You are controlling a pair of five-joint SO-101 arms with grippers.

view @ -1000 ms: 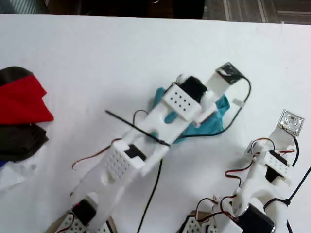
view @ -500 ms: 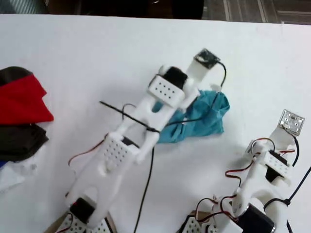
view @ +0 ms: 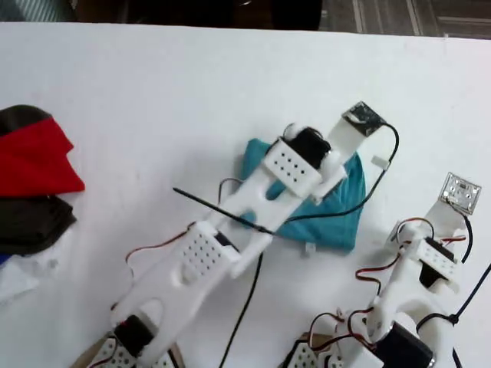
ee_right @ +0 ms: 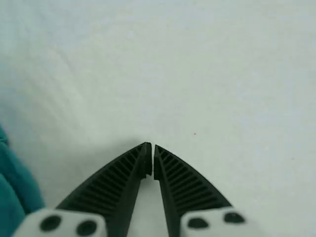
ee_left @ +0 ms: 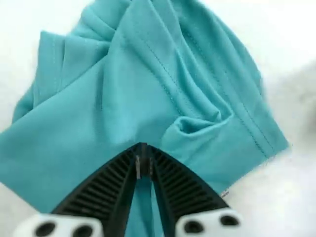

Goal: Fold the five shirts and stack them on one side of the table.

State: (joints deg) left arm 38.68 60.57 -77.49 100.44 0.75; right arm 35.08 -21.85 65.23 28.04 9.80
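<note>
A crumpled teal fabric shirt (view: 334,230) lies centre right on the white surface (view: 153,84). The left end effector (ee_left: 143,160), jaws pinched narrow, rests over it; flattening the ridged folds before the next fold looks wise. The right end effector (ee_right: 148,158), also closed, hovers over bare surface

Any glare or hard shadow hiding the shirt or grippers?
High view: white table evenly lit, no glare on the creased teal fabric shirt. Left wrist view: soft shading in its folds only, left gripper clearly lit. Right wrist view: faint shadow beneath the right gripper.
</note>
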